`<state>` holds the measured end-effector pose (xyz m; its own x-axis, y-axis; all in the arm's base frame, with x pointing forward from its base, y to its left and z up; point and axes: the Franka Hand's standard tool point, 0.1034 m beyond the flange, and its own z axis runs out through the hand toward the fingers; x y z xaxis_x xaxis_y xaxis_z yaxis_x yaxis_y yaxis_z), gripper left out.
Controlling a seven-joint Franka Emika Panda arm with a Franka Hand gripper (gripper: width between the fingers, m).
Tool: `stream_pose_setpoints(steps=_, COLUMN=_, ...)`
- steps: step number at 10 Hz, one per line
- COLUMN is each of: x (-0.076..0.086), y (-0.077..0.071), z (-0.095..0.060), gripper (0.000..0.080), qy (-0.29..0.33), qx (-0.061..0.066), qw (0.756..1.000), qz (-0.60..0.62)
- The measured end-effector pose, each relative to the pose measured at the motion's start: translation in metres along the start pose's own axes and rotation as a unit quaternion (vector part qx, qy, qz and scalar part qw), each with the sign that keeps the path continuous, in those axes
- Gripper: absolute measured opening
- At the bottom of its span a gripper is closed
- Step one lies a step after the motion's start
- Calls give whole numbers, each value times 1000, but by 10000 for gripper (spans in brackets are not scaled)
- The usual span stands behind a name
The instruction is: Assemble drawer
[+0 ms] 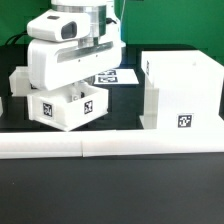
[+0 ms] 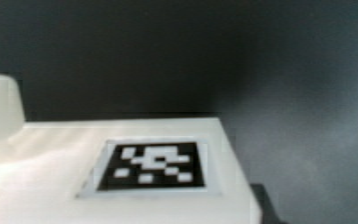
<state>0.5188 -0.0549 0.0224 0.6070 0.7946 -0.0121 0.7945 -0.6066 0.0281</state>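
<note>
We're low over the black desk now, and the arm's pincer hangs right on top of the small white plastic tray at the exterior view's left, just behind the long low white L-shaped bar. The fingertips are lost behind the white hand body and the tray's rim, so we cannot tell whether they are spread or closed on a wall. The wrist view doesn't help either: just a blurred flat white face carrying a black-and-white square tag, with dark desk beyond.

Over at the exterior view's right, well apart from the tray, the tall white plastic box casing stands upright with a tag on its near face. A second small white piece, probably the other tray, sits behind at the far left, partly hidden. The marker board lies flat behind the arm.

How will it handle? We judge these parts light, hollow and stiff, with smooth walls that could slip. We'd pinch one thin tray wall near its middle, so the tray hangs level rather than swinging. The casing looks too wide to span and light enough to skid if a tray is pushed into it
</note>
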Motion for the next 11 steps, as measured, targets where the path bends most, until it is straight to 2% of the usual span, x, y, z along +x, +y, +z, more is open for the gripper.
stream_pose_setpoints(steps=3, x=14, y=3, z=-4, gripper=42, qy=-14, qx=-3, qw=992, qz=-129)
stream_pose_setpoints(steps=4, x=15, y=5, z=-5, gripper=42, qy=-21, qx=0, qw=984, qz=-174)
stream_pose_setpoints(steps=7, x=11, y=9, z=-5, gripper=42, qy=-29, qx=-1, qw=963, qz=-267)
stream_pose_setpoints(steps=9, x=10, y=10, z=-5, gripper=42, qy=-34, qx=2, qw=955, qz=-296)
stream_pose_setpoints(steps=10, x=18, y=9, z=-5, gripper=42, qy=-35, qx=8, qw=955, qz=-293)
stream_pose_setpoints(steps=11, x=23, y=10, z=-5, gripper=42, qy=-31, qx=3, qw=956, qz=-291)
